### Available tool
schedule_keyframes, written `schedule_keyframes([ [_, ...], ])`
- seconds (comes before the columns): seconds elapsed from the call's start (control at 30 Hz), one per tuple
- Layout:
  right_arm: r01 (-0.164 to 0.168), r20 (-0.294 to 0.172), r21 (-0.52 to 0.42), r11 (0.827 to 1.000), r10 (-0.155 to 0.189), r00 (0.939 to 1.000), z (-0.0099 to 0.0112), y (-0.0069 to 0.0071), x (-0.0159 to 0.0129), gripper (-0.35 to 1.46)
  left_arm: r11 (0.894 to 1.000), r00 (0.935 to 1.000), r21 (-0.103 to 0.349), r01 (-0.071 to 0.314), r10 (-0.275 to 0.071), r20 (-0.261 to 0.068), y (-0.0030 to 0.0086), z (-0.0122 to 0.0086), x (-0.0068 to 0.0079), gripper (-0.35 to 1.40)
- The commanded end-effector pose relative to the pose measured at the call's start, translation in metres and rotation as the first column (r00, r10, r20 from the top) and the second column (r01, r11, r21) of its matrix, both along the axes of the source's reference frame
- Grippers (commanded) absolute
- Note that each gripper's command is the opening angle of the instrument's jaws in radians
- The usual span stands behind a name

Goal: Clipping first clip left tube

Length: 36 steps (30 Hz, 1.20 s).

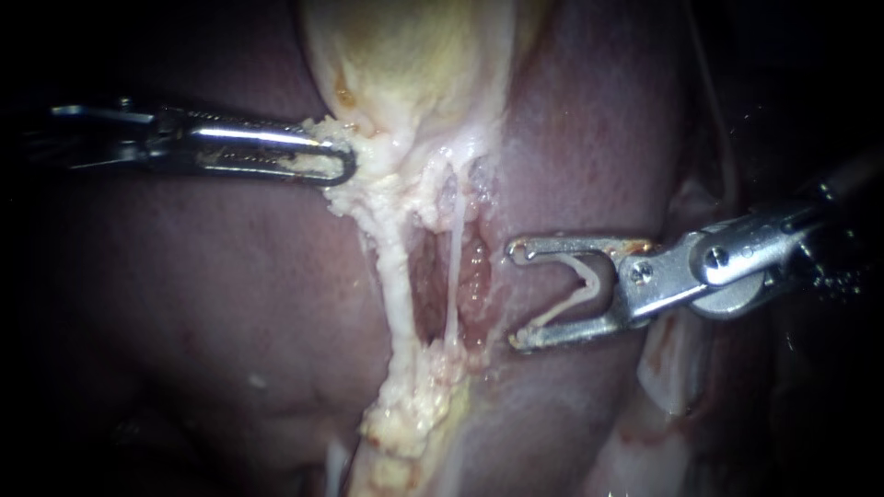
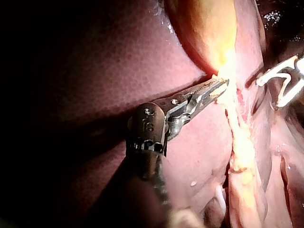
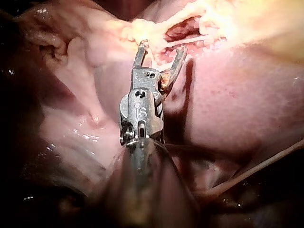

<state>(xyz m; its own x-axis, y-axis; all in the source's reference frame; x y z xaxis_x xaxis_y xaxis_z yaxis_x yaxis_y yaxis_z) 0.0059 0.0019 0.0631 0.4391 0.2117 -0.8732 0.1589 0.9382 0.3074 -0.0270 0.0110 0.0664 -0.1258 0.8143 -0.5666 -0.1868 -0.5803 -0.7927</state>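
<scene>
Endoscope view, and the left tube (image 1: pixel 391 276) is the thick, whitish strand leaving the gallbladder (image 1: pixel 405 64) at its neck, on the left instrument's side. Its long axis runs straight away from the gallbladder, down toward the clump of fat on the liver (image 1: pixel 230 294), drawn fairly taut. It looks soft, wet and slippery, and likely to tear if dragged. The best spot to bite looks like the bare mid-stretch, square across the axis and clear of the frayed fat at either end. The thin, pale right tube (image 1: pixel 453 267) leaves the same neck on the far side, with a dark red window open between the two.

The left instrument (image 1: pixel 343 166) has its jaws closed on the neck tissue (image 1: pixel 368 166) of the gallbladder, holding it out sideways. The right instrument (image 1: pixel 516 294) sits well below the gallbladder, past the right tube. Its jaws are spread wide, an open white clip (image 1: pixel 582 290) seated between them and touching both. It has not reached the left tube yet, and the right tube stands in the way.
</scene>
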Motion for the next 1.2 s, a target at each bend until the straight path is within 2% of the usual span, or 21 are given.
schedule_keyframes([
  [0.03,0.000,0.000,0.000,1.000,0.000,1.0000,0.0000,0.0000,0.0000,0.50,1.000,1.0000,0.002,-0.003,0.003,0.003,0.0000,-0.0005,0.0003,-0.35],
  [0.17,0.000,0.000,0.000,1.000,0.000,1.0000,-0.0001,-0.0001,0.0001,0.50,1.000,0.9995,0.007,0.007,-0.007,0.031,0.0003,-0.0026,0.0021,-0.35],
  [0.23,0.001,-0.001,0.000,1.000,-0.001,1.0000,-0.0002,-0.0002,0.0001,0.50,1.000,0.9986,0.011,0.028,-0.028,0.045,0.0007,-0.0045,0.0037,-0.35],
  [0.4,0.012,-0.007,0.007,1.000,-0.012,0.9999,-0.0007,-0.0005,0.0007,0.50,0.999,0.9976,0.005,0.044,-0.044,0.053,0.0015,-0.0072,0.0058,-0.35],
  [0.5,0.024,-0.011,0.014,1.000,-0.024,0.9997,-0.0010,-0.0008,0.0017,0.50,0.999,0.9976,0.005,0.047,-0.047,0.051,0.0016,-0.0074,0.0057,-0.35],
  [0.77,-0.001,-0.021,0.070,0.998,0.002,0.9998,-0.0004,-0.0014,0.0066,0.50,0.999,0.9976,0.000,0.052,-0.052,0.047,0.0012,-0.0068,0.0049,-0.35],
  [0.93,0.028,-0.032,0.103,0.994,-0.025,0.9992,0.0012,-0.0020,0.0092,0.50,0.999,0.9976,0.000,0.052,-0.052,0.047,0.0012,-0.0068,0.0048,-0.35],
  [1.2,0.050,-0.037,0.132,0.990,-0.045,0.9983,0.0041,-0.0032,0.0120,0.49,0.999,0.9975,0.000,0.053,-0.053,0.046,0.0012,-0.0068,0.0047,-0.35],
])
